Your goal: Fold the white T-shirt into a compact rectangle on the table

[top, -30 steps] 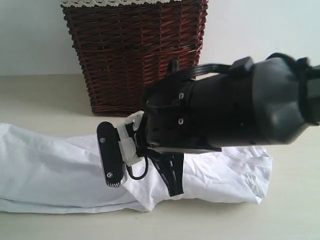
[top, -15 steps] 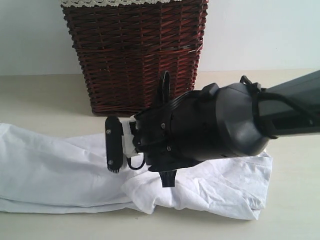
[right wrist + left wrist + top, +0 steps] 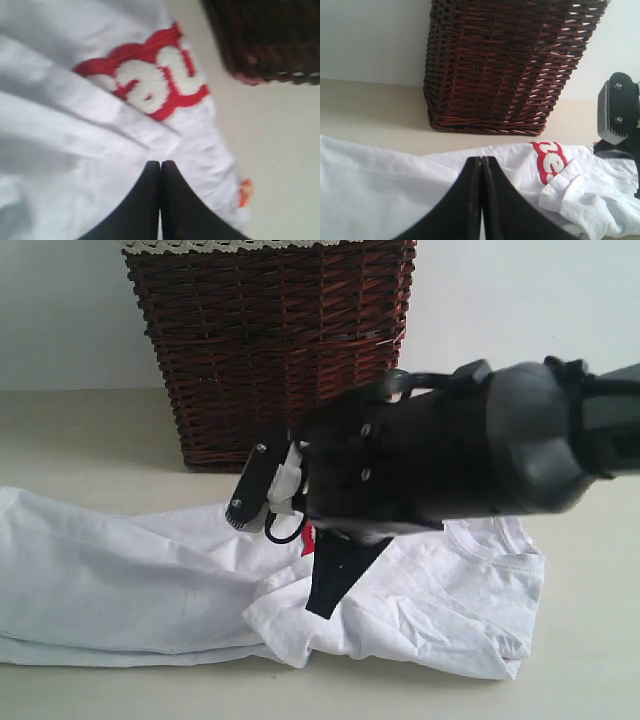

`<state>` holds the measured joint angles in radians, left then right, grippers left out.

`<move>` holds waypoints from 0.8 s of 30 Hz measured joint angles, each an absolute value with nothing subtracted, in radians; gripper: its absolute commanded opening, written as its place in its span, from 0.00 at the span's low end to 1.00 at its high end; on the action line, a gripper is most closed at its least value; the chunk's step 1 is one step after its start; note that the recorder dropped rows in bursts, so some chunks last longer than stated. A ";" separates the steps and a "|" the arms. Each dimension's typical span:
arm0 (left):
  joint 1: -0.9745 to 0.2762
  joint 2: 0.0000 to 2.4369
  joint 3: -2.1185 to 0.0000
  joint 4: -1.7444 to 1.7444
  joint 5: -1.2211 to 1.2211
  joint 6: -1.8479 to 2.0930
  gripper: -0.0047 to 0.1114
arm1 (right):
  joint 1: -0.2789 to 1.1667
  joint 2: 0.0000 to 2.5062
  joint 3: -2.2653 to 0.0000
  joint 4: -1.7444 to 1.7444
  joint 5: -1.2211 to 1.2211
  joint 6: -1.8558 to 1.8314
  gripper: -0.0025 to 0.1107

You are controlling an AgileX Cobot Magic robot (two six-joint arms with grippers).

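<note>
The white T-shirt (image 3: 120, 580) lies crumpled lengthwise across the table (image 3: 80, 430), its collar end to the right. Its red-outlined lettering (image 3: 549, 161) (image 3: 150, 85) shows near the middle, partly under a folded sleeve, and the orange tag (image 3: 245, 192) sits at the collar. My right gripper (image 3: 322, 605) (image 3: 160, 164) hangs shut just above the shirt's middle with no cloth between its fingers. My left gripper (image 3: 481, 160) is also shut and empty, well above the table; the exterior view does not show it.
A dark brown wicker basket (image 3: 270, 350) (image 3: 510, 65) with a lace-trimmed liner stands behind the shirt against the wall. The right arm's bulky black wrist (image 3: 470, 455) spans the right half of the scene, and its camera mount (image 3: 617, 115) shows beside the right gripper.
The right wrist has rolled, swinging its camera mount up toward the basket. The shirt's right part now lies more spread out, with a bit of red lettering uncovered.
</note>
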<state>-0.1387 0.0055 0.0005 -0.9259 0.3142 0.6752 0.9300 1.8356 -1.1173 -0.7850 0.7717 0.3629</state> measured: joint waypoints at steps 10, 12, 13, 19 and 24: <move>-0.139 0.005 0.000 -0.926 0.314 0.675 0.04 | 0.674 1.938 -1.119 0.096 0.612 -0.249 0.02; -0.139 0.005 0.000 -0.926 0.314 0.675 0.04 | 0.660 1.993 -1.119 0.113 0.605 -0.251 0.02; -0.139 0.005 0.000 -0.926 0.314 0.675 0.04 | 0.650 1.996 -1.121 0.126 0.605 -0.251 0.02; -0.139 0.005 0.000 -0.926 0.314 0.675 0.04 | 0.628 1.979 -1.121 0.134 0.605 -0.251 0.02; -0.139 0.005 0.000 -0.926 0.314 0.675 0.04 | 0.602 1.904 -1.121 0.098 0.609 -0.156 0.05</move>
